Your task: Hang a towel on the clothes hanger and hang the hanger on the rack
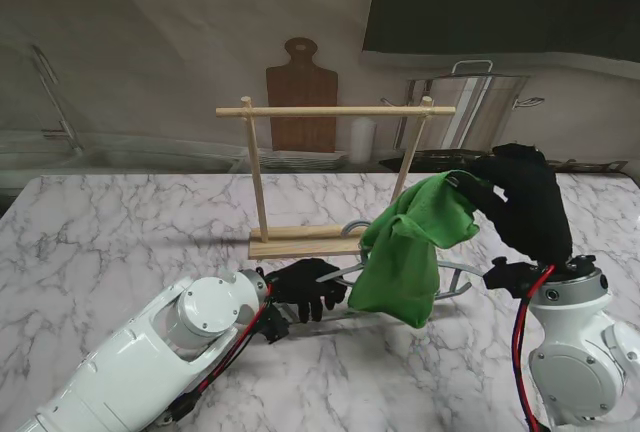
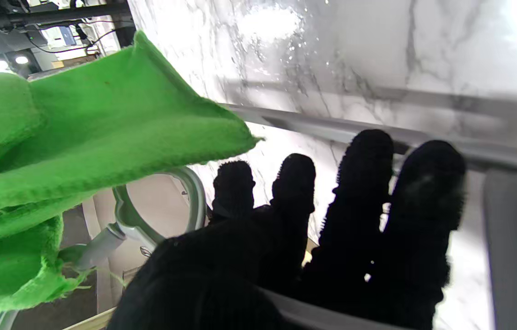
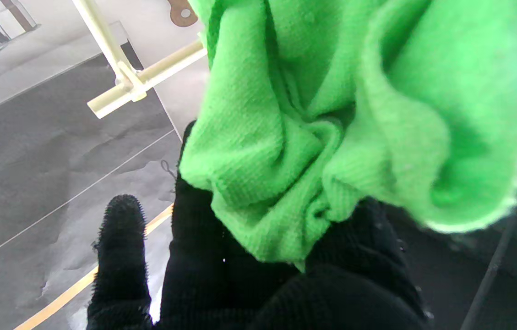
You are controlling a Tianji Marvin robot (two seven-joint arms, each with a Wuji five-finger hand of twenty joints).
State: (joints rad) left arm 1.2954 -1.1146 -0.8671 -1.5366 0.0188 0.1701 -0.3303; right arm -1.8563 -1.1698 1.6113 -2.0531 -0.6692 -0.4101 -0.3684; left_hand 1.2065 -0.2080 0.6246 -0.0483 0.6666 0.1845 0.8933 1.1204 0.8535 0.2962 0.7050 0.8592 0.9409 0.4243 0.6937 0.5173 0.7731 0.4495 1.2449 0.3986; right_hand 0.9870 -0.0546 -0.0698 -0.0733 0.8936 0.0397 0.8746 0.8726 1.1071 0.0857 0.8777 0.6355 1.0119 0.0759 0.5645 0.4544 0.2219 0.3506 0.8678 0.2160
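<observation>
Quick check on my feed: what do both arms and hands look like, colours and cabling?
Both arms are glossy white rounded shells. The left arm and right arm each carry red and black cables near the wrist. The left hand and right hand wear fuzzy black gloves over five fingers.

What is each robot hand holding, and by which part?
Right robot hand: green towel, bunched at its upper end. Left robot hand: grey hanger, by one end.

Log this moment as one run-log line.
right hand: shut on green towel, lifted | left hand: holding gray hanger above table | wooden rack: no hanger yet
</observation>
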